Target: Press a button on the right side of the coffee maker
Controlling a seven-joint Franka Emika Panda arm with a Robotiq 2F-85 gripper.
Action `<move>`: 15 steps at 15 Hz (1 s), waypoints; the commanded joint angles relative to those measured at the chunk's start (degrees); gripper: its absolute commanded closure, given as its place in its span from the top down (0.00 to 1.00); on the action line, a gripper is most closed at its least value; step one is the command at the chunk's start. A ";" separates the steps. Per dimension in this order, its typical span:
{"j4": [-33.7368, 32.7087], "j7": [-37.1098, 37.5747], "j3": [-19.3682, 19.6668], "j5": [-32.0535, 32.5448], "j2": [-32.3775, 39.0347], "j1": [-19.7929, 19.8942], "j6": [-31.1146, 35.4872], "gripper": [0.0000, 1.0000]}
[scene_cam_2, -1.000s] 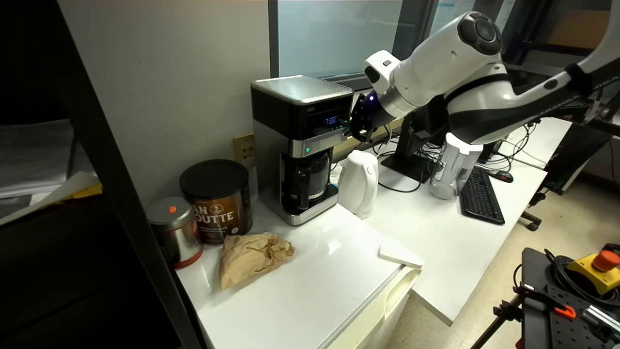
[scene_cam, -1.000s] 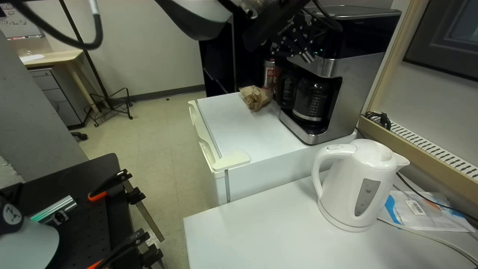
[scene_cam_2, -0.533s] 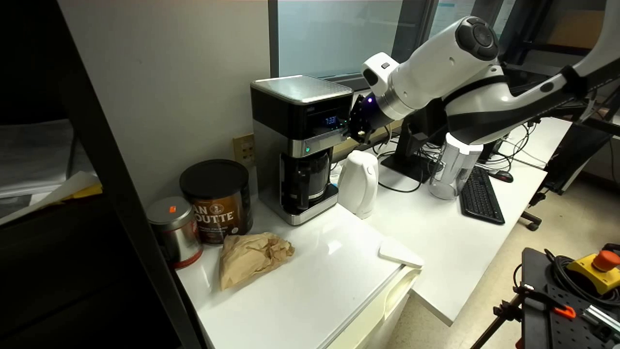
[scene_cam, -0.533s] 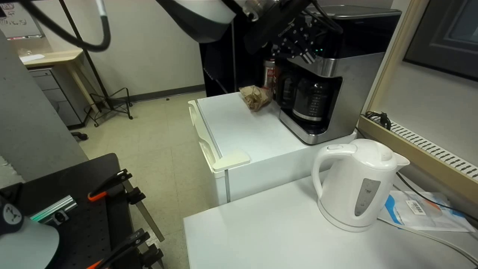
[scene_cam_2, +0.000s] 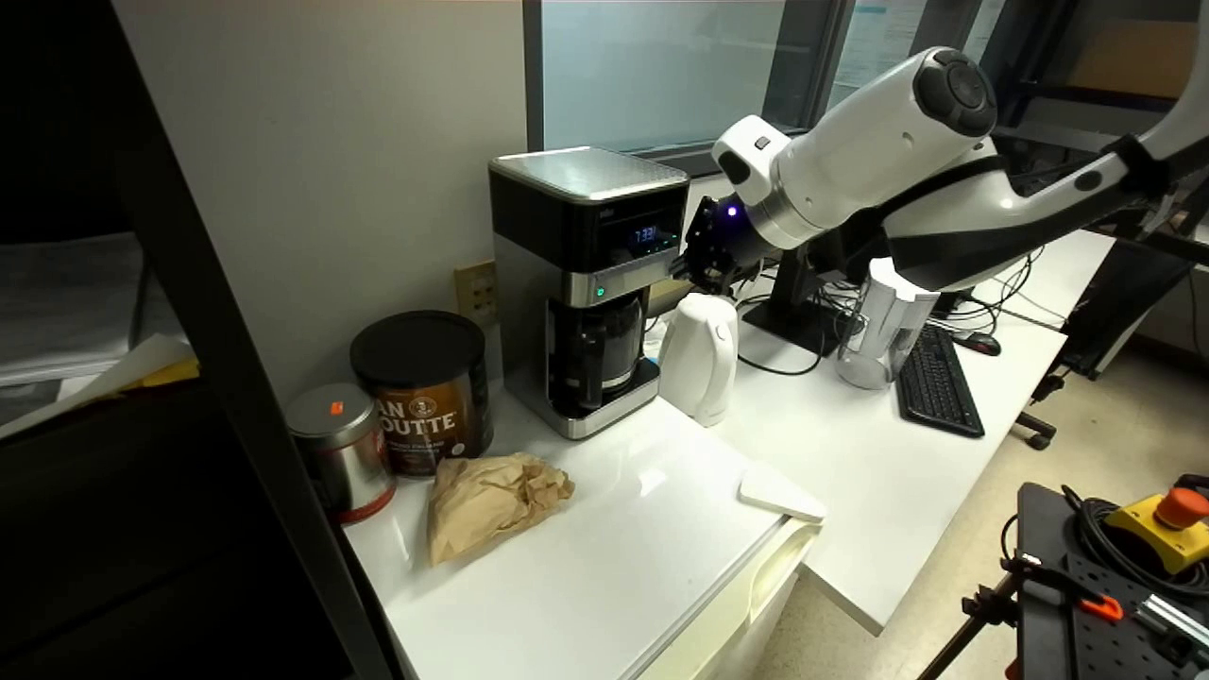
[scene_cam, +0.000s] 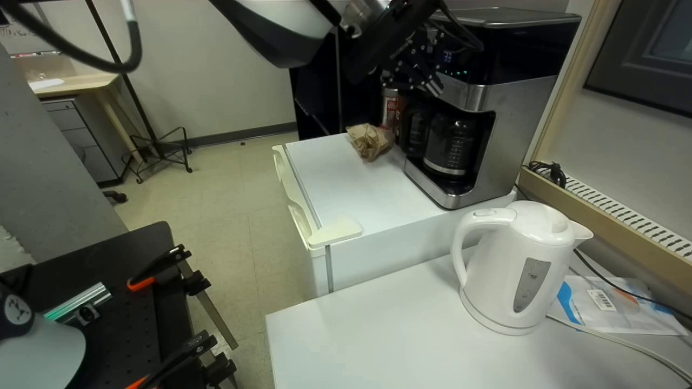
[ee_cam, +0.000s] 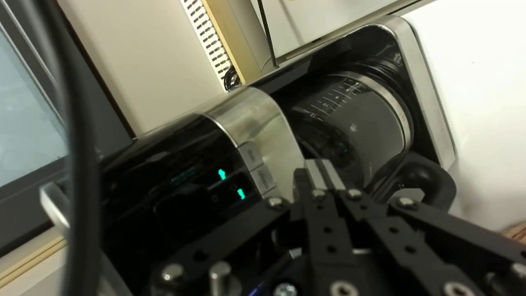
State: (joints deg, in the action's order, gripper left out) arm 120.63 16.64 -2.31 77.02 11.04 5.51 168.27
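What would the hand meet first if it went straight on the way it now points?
Most likely the front of the coffee maker: its silver band or the glass carafe just below. In the wrist view the hand, tips closed, lines up near their border, but depth leaves unclear which comes first.

A white electric kettle (scene_cam: 519, 270) stands upright on the counter (scene_cam: 373, 346) in both exterior views; near it lies a plastic packet (scene_cam: 643, 317) bearing a barcode label (scene_cam: 601, 300). In an exterior view a crumpled brown paper bag (scene_cam_2: 496, 505) lies near a black-lidded brown canister (scene_cam_2: 422, 411), a silver-lidded tin (scene_cam_2: 342, 453) just beside the canister. Farther along the counter, a clear pitcher (scene_cam_2: 883, 326) stands just beside a black keyboard (scene_cam_2: 938, 382), with a mouse (scene_cam_2: 978, 342) near. A beige outlet (scene_cam_2: 477, 293) sits in the wall (scene_cam_2: 331, 189).
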 commanded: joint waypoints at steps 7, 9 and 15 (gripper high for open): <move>9.39 10.68 -0.61 20.03 -11.72 -1.84 -2.03 0.00; 11.08 13.35 -1.01 23.27 -13.46 -2.20 -2.71 0.00; 18.96 7.76 -1.18 12.39 -15.45 -2.15 -0.17 0.00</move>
State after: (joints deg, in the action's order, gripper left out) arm 134.99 28.23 -3.46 96.13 -2.13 3.46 167.06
